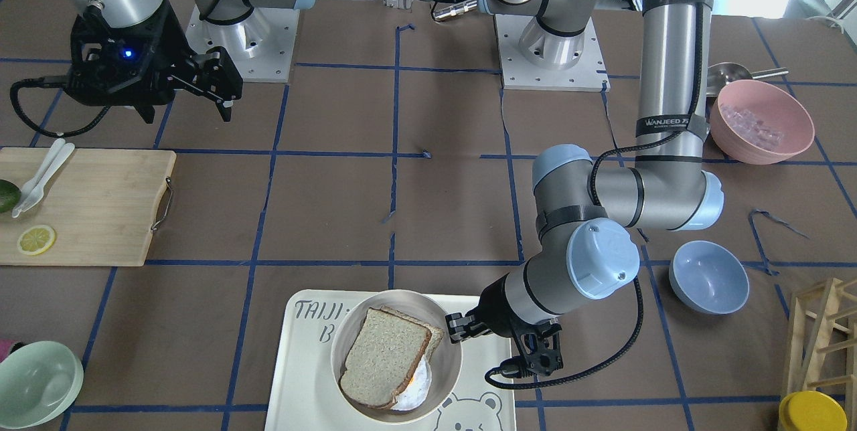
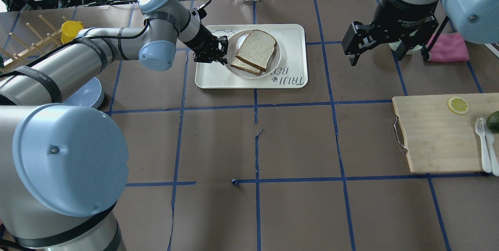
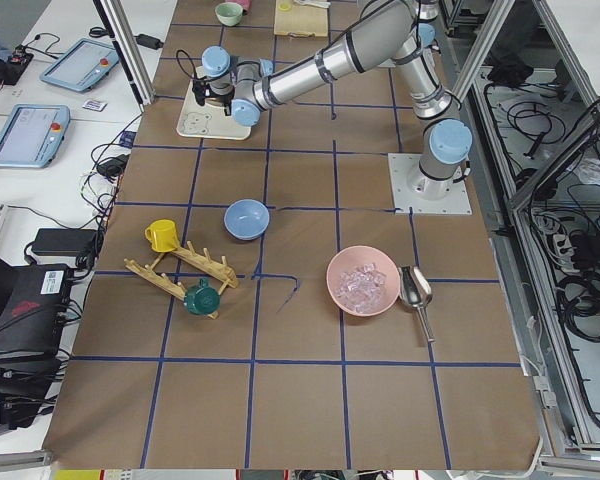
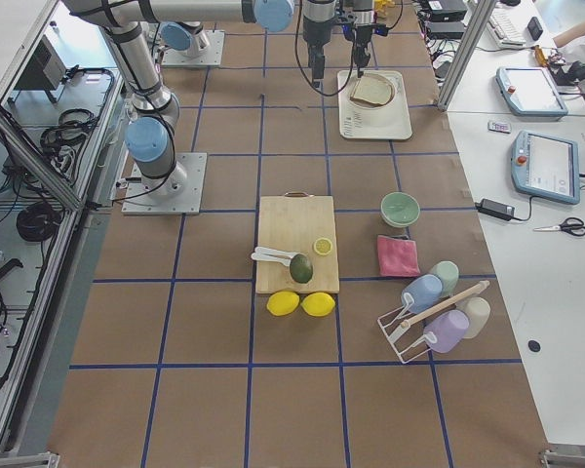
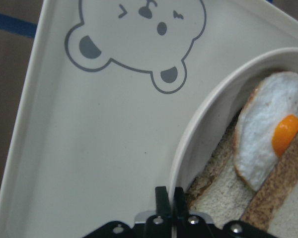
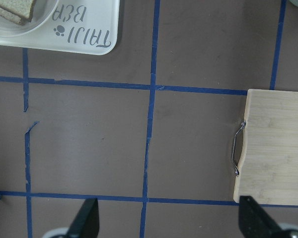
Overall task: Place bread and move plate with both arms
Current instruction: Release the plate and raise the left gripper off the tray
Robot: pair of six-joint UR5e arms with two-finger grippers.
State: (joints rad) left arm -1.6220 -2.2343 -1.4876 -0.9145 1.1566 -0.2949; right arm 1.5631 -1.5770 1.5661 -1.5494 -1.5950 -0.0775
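The pale bread slice (image 1: 385, 357) lies flat on top of a darker slice (image 2: 243, 66) and a fried egg (image 5: 268, 129) in the round off-white plate (image 1: 337, 351). The plate stands on the cream bear tray (image 1: 301, 377). My left gripper (image 1: 458, 327) is shut on the plate's rim (image 5: 198, 134) at the side nearest the left arm. It also shows in the overhead view (image 2: 222, 52) and the wrist view (image 5: 169, 196). My right gripper (image 2: 390, 52) hangs open and empty above the table, well clear of the tray (image 2: 210, 75). In the front view it is at the upper left (image 1: 184, 110).
A wooden cutting board (image 2: 436, 134) with a lemon slice, an avocado and white utensils lies on the right arm's side. A pink cloth (image 2: 448, 46) and a pale green bowl (image 1: 37, 384) are beyond it. A blue bowl (image 1: 708, 277), a pink bowl (image 1: 761, 122) and a wooden rack sit on the left arm's side.
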